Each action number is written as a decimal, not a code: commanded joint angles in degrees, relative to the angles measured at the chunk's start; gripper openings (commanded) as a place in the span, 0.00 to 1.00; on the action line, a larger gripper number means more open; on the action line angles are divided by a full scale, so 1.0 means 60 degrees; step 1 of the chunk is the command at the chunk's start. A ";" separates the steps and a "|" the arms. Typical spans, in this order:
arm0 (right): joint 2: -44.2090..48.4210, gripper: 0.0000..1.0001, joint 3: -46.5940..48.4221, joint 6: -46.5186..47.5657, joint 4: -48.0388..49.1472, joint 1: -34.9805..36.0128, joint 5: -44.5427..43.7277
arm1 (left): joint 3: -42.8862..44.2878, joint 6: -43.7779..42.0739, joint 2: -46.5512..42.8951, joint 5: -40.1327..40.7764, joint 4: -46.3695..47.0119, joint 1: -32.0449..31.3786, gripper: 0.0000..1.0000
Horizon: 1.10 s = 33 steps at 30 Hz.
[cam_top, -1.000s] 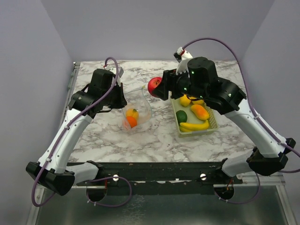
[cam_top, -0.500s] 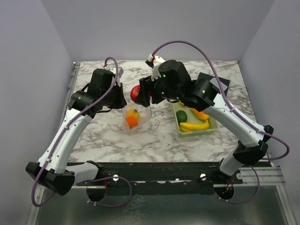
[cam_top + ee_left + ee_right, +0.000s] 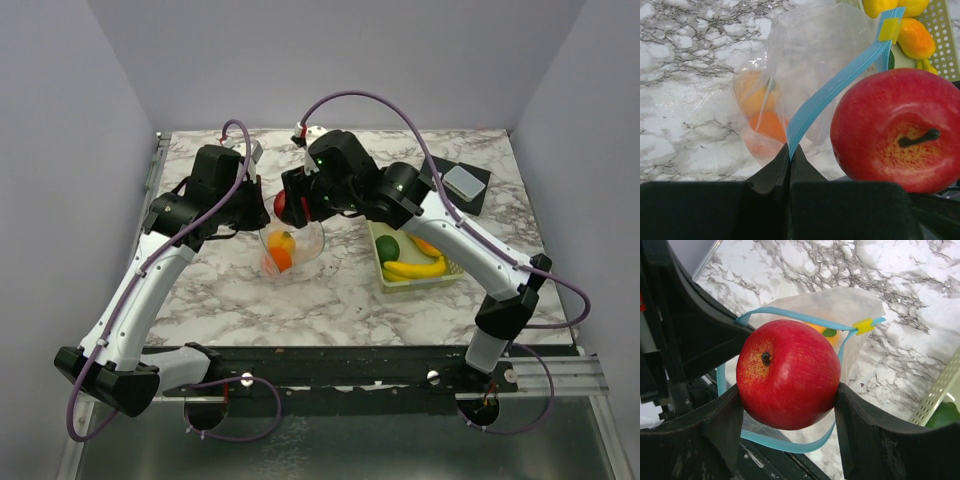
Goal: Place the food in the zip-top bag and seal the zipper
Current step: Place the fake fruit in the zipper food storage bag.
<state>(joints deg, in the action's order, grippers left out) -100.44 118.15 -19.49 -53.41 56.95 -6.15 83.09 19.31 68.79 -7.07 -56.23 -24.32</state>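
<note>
Left pincer [image 3: 790, 159]: clamped on zipper [image 3: 840, 82], mouth held up.
Right pincer [image 3: 790, 405]: red apple [image 3: 787, 372] gripped; to be centred over zip-top bag [image 3: 840, 305] before release.

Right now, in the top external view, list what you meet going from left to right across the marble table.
In order: left gripper → zip-top bag → pale perforated basket → grey block. The red apple overlaps the bag, so omitted.
</note>
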 commanded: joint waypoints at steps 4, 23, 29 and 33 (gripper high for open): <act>-0.0751 0.66 0.0977 -0.0261 -0.0664 0.0059 -0.1206 | 0.0266 0.0074 -0.0127 -0.0199 -0.0025 0.0065 0.00; 0.0196 0.98 0.0254 -0.0833 -0.0150 0.0059 -0.1183 | 0.0068 0.0193 -0.0133 -0.0601 0.0104 0.0064 0.00; 0.0942 0.98 -0.0390 -0.1047 -0.0084 0.0059 -0.1371 | -0.0004 0.0186 -0.0038 -0.0558 0.0168 0.0068 0.00; 0.1507 0.96 -0.0939 -0.1199 -0.0186 0.0050 -0.1790 | -0.0061 0.0170 0.0005 -0.0558 0.0212 0.0066 0.00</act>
<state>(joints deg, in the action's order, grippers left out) -94.89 115.15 -25.08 -54.92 56.95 -13.67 83.05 19.90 68.79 -9.52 -56.23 -24.32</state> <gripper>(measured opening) 0.967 0.005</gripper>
